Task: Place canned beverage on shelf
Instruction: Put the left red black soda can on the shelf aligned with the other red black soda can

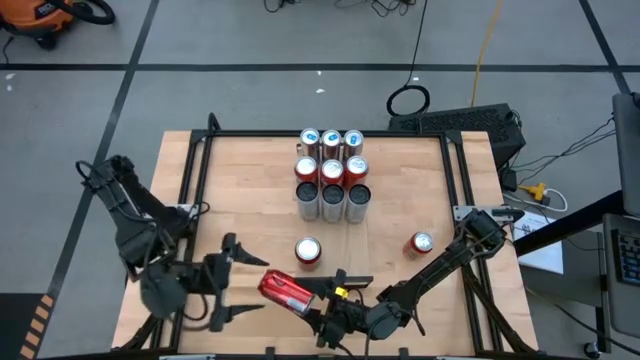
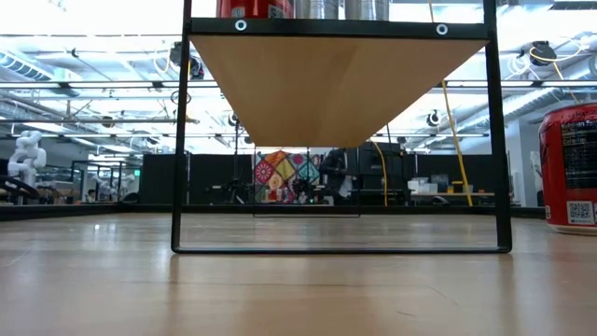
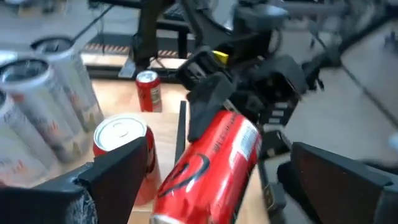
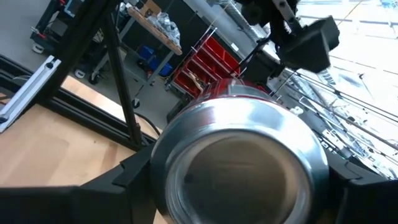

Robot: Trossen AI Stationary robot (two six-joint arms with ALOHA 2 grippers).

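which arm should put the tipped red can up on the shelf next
Right, probably. The right gripper is already shut on the tipped red can, held off the table. The left gripper is open beside it, holding nothing. The shelf sits just ahead.

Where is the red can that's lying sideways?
In the high view, the tipped red can is near the table's front edge, held by the right end effector, with the open left end effector beside it.

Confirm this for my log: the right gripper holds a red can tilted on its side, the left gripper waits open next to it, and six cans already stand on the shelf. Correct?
Not quite. The high view shows nine cans on the shelf, in three rows of three, not six. The rest holds: the right gripper grips the tilted red can, and the left gripper waits open beside it.
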